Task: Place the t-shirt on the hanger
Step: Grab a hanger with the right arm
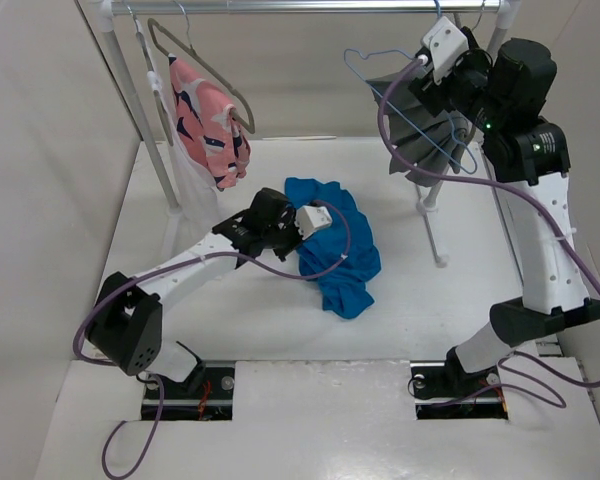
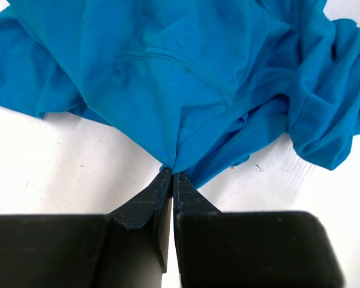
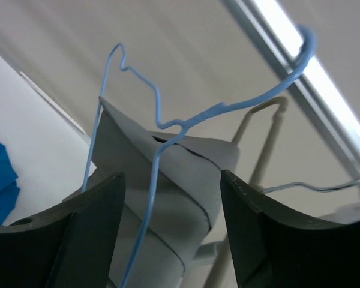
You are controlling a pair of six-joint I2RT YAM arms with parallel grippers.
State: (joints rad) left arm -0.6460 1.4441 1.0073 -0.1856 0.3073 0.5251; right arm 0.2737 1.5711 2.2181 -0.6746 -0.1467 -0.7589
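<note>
- A white table [image 1: 430, 300] is enclosed by white walls [image 1: 40, 200].
- The crumpled blue t-shirt [image 1: 340, 250] is pinched in the left gripper [image 2: 171, 174].
- The hanger [image 3: 213, 110] is straddled by the right gripper [image 3: 171, 175] — jaws parted.

Left arm [image 1: 180, 268] and right arm [image 1: 545, 230]: white links, black joints, purple cables [image 1: 381, 118], black wedge-shaped pincer fingers [image 2: 147, 204].

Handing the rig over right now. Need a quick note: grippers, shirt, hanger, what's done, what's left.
Left gripper: shut on an edge of the t-shirt, which lies crumpled on the table.
Right gripper: open, jaws either side of the hanger wire.
The hanger is hooked on the rail, by the grey garment.
Done: shirt pinched. Left: grip hanger, unhook it, get shirt onto it.
</note>
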